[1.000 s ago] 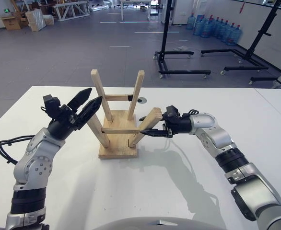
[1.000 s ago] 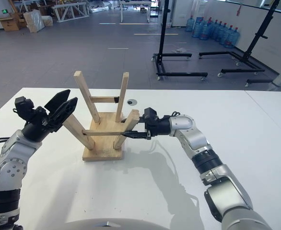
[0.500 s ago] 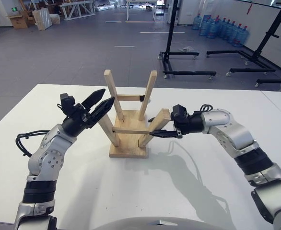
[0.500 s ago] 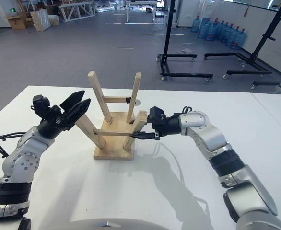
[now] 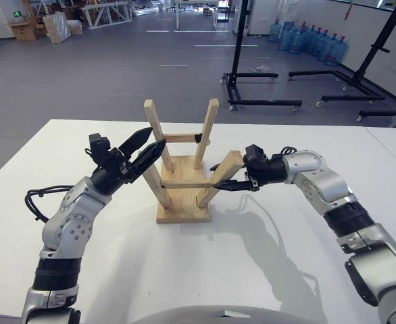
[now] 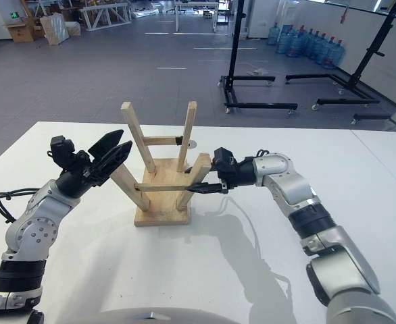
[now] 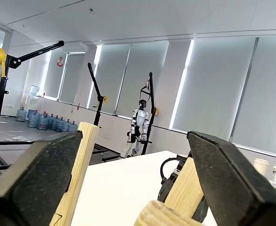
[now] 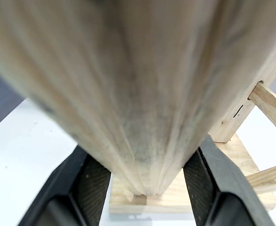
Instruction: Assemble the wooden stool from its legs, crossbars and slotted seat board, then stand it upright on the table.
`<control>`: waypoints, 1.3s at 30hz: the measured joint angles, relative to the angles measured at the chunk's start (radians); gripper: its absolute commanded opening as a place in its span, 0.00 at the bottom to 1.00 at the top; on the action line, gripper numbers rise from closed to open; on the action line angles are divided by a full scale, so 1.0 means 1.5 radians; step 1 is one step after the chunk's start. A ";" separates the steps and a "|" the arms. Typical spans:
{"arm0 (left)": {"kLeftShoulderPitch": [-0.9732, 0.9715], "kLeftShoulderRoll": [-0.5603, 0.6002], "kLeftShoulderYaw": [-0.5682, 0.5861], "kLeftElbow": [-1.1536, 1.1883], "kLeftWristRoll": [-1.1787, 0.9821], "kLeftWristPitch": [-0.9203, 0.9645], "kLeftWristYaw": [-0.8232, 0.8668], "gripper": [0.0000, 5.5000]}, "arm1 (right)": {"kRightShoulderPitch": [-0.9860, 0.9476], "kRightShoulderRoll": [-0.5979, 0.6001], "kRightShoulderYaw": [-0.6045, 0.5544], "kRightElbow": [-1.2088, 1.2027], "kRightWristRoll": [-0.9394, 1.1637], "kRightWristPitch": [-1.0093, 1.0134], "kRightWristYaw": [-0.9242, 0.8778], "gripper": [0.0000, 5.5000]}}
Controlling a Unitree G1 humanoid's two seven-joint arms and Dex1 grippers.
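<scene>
white table [image 5: 286, 283], grey hall floor [image 5: 83, 74]; left gripper [image 5: 155, 137] open, right gripper [image 5: 215, 178] clamps a stool leg [image 5: 230, 162].

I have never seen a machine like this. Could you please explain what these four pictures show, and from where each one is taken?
This is a humanoid robot with two arms, each ending in a two-finger gripper. The two wide pictures come from cameras in its head, looking down over the arms. The other two come from a camera on each wrist, looking along the fingers. On the white table a wooden stool stands upside down: its seat board lies flat and its legs point up. The right gripper is closed on one leg. The left gripper is open, with the end of another leg between its fingers.
</scene>
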 measured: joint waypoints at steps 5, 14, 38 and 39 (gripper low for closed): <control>0.000 0.001 0.000 0.005 0.000 -0.008 0.020 0.74 | -0.072 0.062 0.004 0.173 0.000 -0.063 0.067 0.37; -0.010 -0.011 -0.001 0.011 0.014 -0.013 0.030 0.74 | -0.145 0.106 0.009 0.349 -0.007 -0.151 0.140 0.46; 0.008 -0.021 -0.040 -0.029 -0.032 0.052 -0.013 0.74 | 0.122 0.052 -0.025 0.029 -0.182 0.093 -0.052 0.71; 0.011 -0.023 -0.037 -0.036 -0.037 0.061 -0.008 0.74 | 0.115 0.061 -0.032 0.045 -0.191 0.081 -0.068 0.71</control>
